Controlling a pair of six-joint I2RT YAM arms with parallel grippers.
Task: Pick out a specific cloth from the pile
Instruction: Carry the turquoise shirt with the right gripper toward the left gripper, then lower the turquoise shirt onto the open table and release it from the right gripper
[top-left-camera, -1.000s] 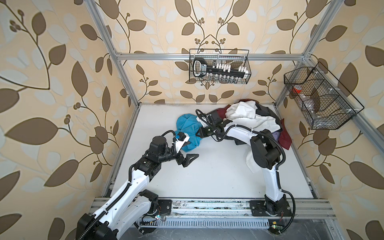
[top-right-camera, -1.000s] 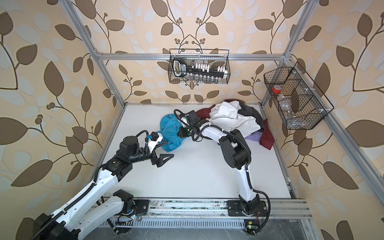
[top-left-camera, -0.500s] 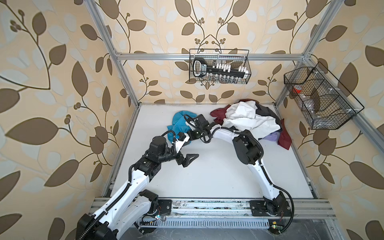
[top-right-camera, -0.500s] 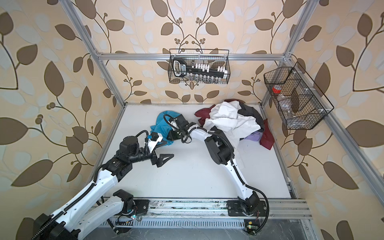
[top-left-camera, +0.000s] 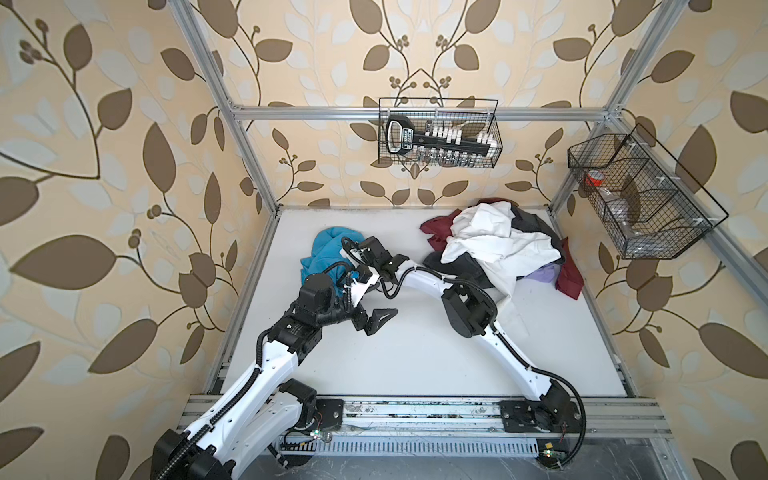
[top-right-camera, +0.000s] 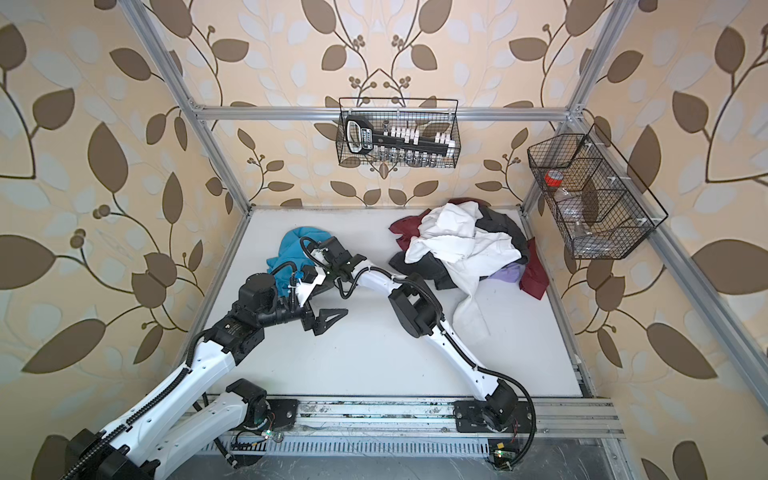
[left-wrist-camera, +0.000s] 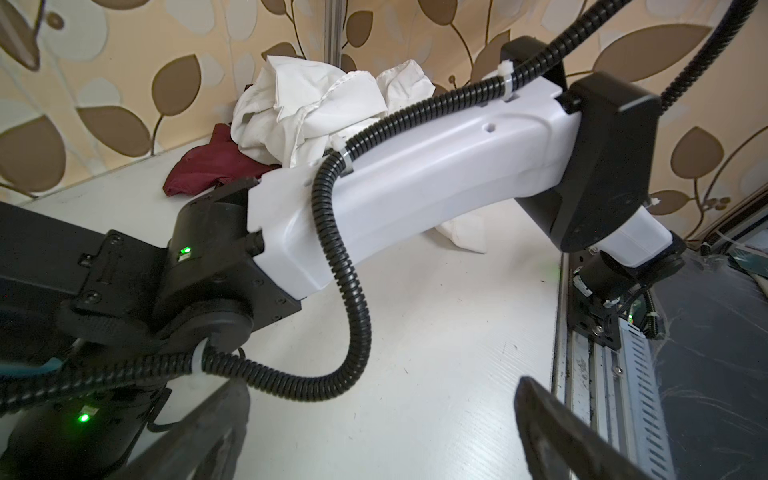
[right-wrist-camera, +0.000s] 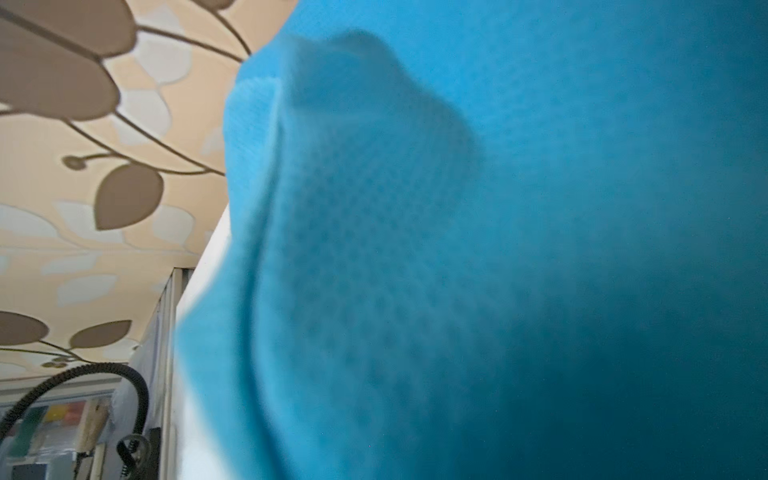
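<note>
Left jaws hang open over the surface; right jaws are buried in the cloth, state unclear. It looks soft, light, floppy: pinch a raised fold.

Soft, matt turquoise cloth with a fine mesh knit at ten o'clock on a smooth white tabletop; crumpled matt fabric pile at two o'clock; black metal wire basket at twelve.
</note>
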